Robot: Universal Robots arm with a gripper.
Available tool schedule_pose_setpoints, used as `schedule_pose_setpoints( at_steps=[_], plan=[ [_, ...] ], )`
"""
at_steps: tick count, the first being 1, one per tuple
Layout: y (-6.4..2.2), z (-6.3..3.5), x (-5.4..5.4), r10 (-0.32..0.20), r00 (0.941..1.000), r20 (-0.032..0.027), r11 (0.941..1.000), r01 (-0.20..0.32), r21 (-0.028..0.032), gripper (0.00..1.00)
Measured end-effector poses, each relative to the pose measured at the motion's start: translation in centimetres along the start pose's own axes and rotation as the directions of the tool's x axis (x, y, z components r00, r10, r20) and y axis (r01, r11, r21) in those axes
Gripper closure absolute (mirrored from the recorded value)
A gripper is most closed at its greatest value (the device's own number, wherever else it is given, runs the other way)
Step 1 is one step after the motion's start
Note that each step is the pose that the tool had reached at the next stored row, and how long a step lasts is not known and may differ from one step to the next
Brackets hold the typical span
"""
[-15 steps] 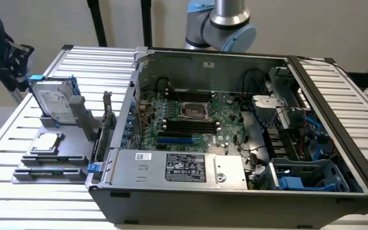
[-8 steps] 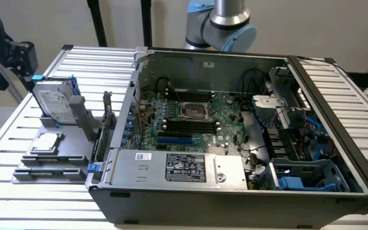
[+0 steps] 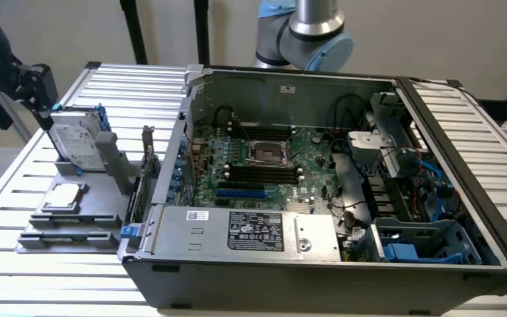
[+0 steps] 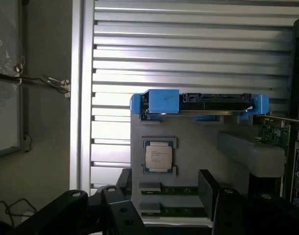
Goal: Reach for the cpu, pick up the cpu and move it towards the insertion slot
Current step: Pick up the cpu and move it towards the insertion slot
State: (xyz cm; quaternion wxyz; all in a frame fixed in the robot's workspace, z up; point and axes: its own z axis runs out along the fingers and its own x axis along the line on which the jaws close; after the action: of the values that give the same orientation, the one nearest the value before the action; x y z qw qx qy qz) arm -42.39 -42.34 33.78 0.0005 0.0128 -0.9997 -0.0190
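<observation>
I'm watching the cpu lying flat, metal side up, in its grey holder on the bench, well apart from the socket inside the case. The gripper is hovering short of it, jaws apart and empty. I'm judging the chip light, rigid and delicate underneath, so I'm favouring a hold on opposite edges.

The arm is cut off by the exterior view's top edge, and the computer case comes close to that view's right and bottom edges. Print on the cpu lid and on the power supply label is too small to read. Lower part of the hard drive sits hidden in its grey holder; a blurred grey post covers part of the green card.
</observation>
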Motion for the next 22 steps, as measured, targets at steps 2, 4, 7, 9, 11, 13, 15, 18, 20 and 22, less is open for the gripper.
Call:
schedule_pose_setpoints(
  at_steps=[2,4,7,9,11,13,15,18,20,22],
  plan=[
    [-0.04,0.37,0.0,0.0,1.0,0.0001,1.0,0.0,-0.0001,0.35],
    [-0.06,0.73,0.0,0.0,1.0,0.0001,1.0,0.0,-0.0001,0.35],
    [-0.09,1.27,0.0,0.0,1.0,0.0001,1.0,0.0,0.0,0.35],
    [-0.1,1.64,0.0,0.0,1.0,0.0001,1.0,0.0,0.0,0.35],
    [-0.11,2.01,0.0,0.0,1.0,0.0002,1.0,0.0,-0.0001,0.35],
    [-0.13,2.36,0.0,0.0,1.0,0.0,1.0,0.0,0.0,0.35],
    [-0.14,2.73,0.0,0.0,1.0,0.0001,1.0,0.0,-0.0001,0.35],
    [-0.16,3.27,0.0,0.0,1.0,0.0001,1.0,0.0,0.0,0.35],
    [-0.18,3.63,0.0,0.0,1.0,0.0,1.0,0.0,0.0,0.35],
    [-0.19,3.99,0.0,0.0,1.0,0.0,1.0,0.0,-0.0001,0.35]
  ],
)
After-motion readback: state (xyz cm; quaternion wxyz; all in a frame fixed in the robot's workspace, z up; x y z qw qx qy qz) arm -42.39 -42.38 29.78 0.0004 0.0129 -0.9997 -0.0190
